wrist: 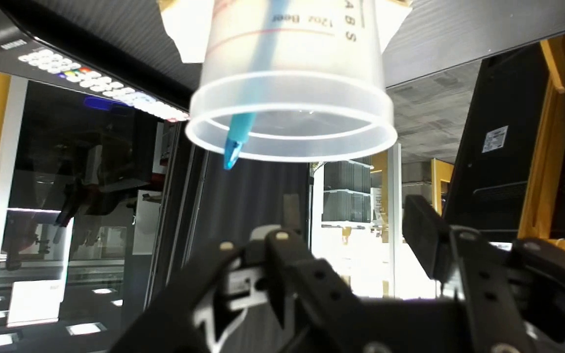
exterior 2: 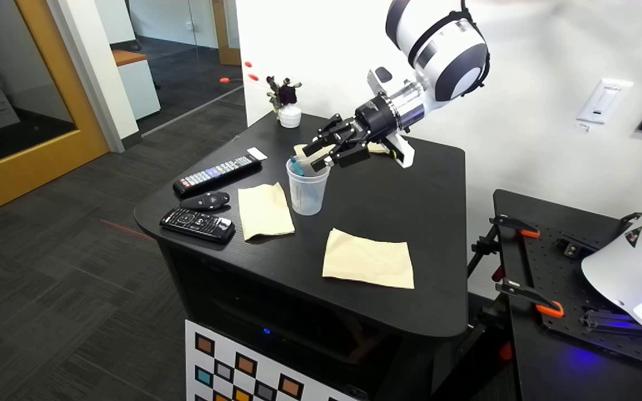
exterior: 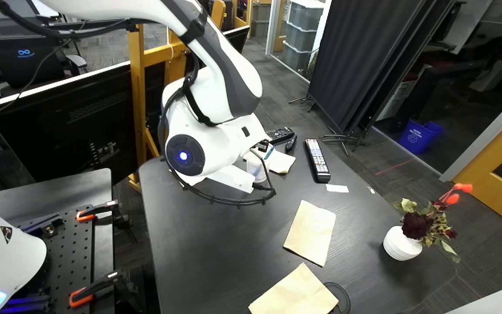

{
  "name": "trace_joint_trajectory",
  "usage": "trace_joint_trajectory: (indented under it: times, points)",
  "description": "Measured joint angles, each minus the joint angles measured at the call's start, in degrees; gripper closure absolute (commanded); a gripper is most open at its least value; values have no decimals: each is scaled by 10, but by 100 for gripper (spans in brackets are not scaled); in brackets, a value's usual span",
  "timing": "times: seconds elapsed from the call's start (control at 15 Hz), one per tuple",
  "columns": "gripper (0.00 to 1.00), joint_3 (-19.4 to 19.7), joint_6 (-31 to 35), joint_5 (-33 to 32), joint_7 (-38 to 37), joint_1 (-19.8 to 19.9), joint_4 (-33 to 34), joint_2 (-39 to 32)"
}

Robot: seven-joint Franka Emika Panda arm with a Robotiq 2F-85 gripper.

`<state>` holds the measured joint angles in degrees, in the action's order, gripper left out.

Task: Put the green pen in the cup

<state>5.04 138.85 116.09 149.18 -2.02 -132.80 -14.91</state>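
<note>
The cup (exterior 2: 306, 195) is translucent white and stands upright on the black table; it also shows in the wrist view (wrist: 302, 93) and partly behind the arm in an exterior view (exterior: 255, 170). The teal green pen (exterior 2: 297, 166) stands tilted inside the cup, leaning on its rim. Its tip pokes out past the rim in the wrist view (wrist: 241, 128), and its lower part shows through the wall. My gripper (exterior 2: 317, 155) is open and empty, its fingertips at about rim height beside the cup. In the wrist view the fingers (wrist: 355, 225) are apart with nothing between them.
A long black remote (exterior 2: 218, 175), a small black remote (exterior 2: 205, 201) and another black remote (exterior 2: 197, 225) lie beside the cup. Tan paper sheets (exterior 2: 368, 259) lie on the table (exterior: 207, 244). A white pot with flowers (exterior: 402, 243) stands near an edge.
</note>
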Motion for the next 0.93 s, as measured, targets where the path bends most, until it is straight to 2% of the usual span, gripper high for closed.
trace_joint_trajectory:
  times: [0.13,0.93]
  points:
    - [0,0,0,1,0,0,3,1]
    - [0,-1,0,1,0,0,12,80]
